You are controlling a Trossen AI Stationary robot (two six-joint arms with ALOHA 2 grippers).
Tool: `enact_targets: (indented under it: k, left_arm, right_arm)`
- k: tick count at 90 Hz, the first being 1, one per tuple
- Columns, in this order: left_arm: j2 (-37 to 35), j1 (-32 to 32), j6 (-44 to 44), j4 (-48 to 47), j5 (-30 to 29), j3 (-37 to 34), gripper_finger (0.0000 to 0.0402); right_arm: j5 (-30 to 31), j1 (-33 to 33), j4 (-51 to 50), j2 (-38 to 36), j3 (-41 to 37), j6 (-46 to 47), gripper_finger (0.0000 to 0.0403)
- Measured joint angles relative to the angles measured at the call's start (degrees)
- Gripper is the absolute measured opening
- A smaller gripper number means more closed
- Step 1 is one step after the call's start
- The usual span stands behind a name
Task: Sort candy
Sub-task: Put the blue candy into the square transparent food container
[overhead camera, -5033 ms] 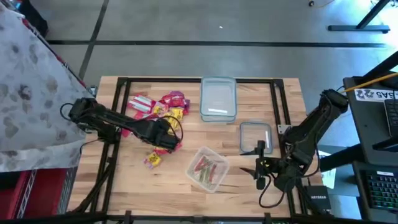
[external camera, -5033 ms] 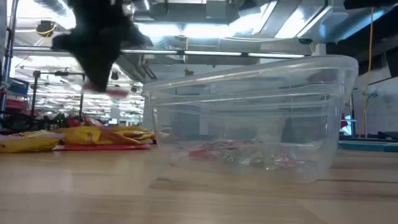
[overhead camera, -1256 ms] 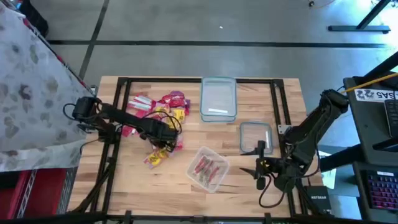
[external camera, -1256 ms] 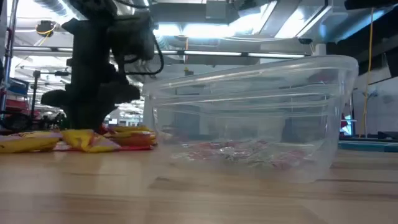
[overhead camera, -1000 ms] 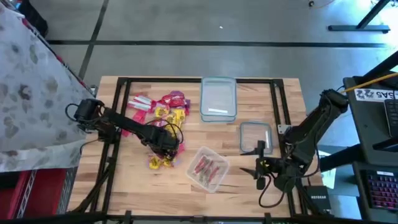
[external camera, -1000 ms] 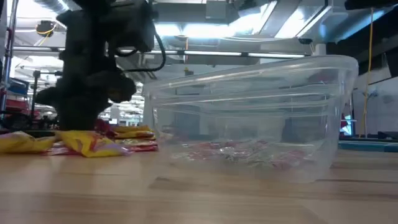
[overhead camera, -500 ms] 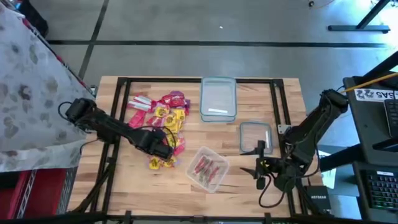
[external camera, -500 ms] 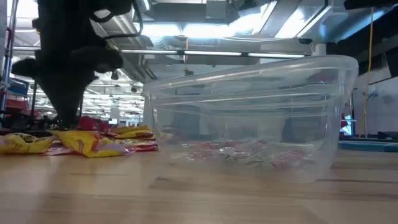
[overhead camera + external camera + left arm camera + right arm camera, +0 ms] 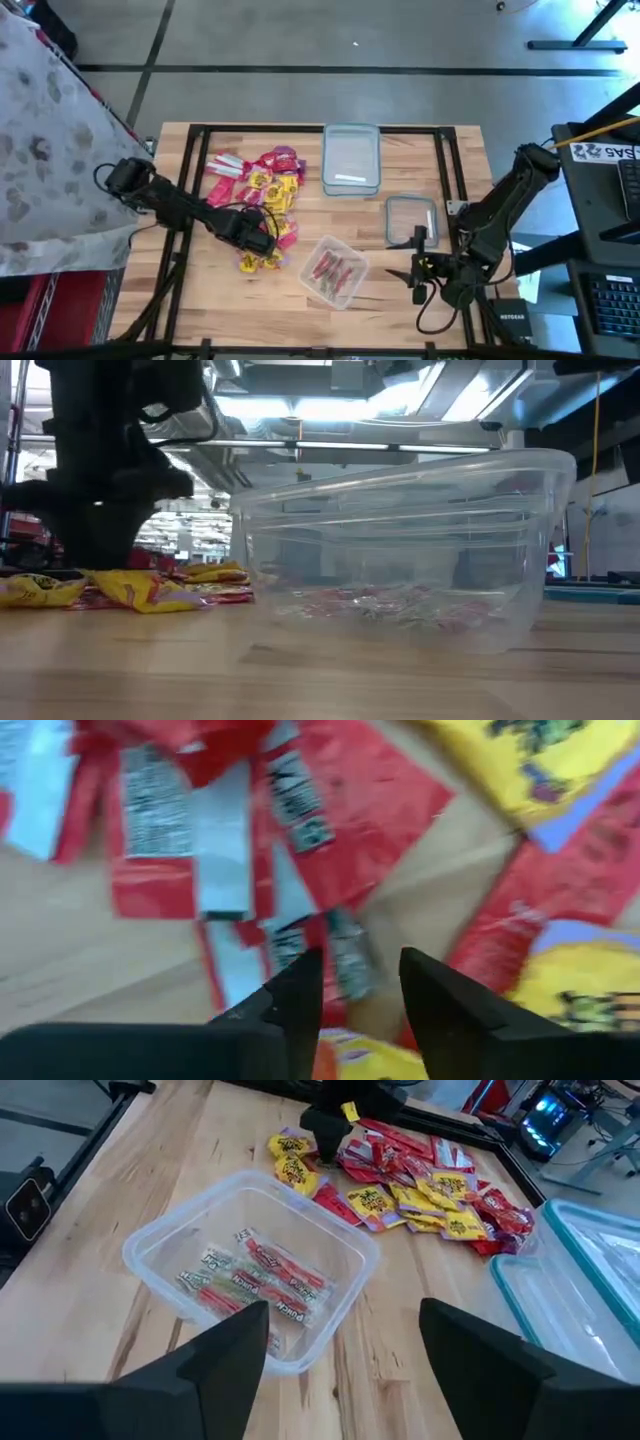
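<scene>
Left end effector (image 9: 355, 1005) narrowly parted, empty, over loose candy (image 9: 262, 180), tub (image 9: 250, 1270) beside it holding red packets (image 9: 262, 1280), right end effector (image 9: 340, 1370) wide, empty

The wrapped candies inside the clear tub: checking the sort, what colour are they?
Mostly red, with some green, in the clear plastic tub; the right wrist view shows it best.

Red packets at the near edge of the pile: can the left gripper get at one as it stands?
Probably yes. The left gripper hangs open directly over a red packet lying flat on the table, with nothing between them.
</scene>
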Motion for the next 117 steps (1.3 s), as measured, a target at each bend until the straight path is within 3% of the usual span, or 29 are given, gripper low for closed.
enact_targets:
  k: [37,67,91,101,117]
  left_arm:
    - [-0.4,3.7,0.9,-5.9,2.9,-5.6,0.0139]
    - [0.0,5.5,-1.6,-21.1,-3.4,-3.7,0.0140]
    - [0.0,3.5,0.3,-5.8,1.8,-3.6,0.0140]
    - [-0.1,2.5,-0.4,0.1,0.3,-3.5,0.0140]
    - [-0.1,2.2,-1.7,0.5,-2.4,-3.6,0.0140]
  right_arm:
    - [0.0,0.0,0.0,0.0,0.0,-0.1,0.0248]
    - [0.0,0.0,0.0,0.0,0.0,-0.1,0.0248]
    - [0.1,0.0,0.0,0.0,0.0,0.0,0.0248]
    - [0.1,0.0,0.0,0.0,0.0,0.0,0.0248]
    - [-0.1,-0.5,0.4,0.0,0.0,0.1,0.0248]
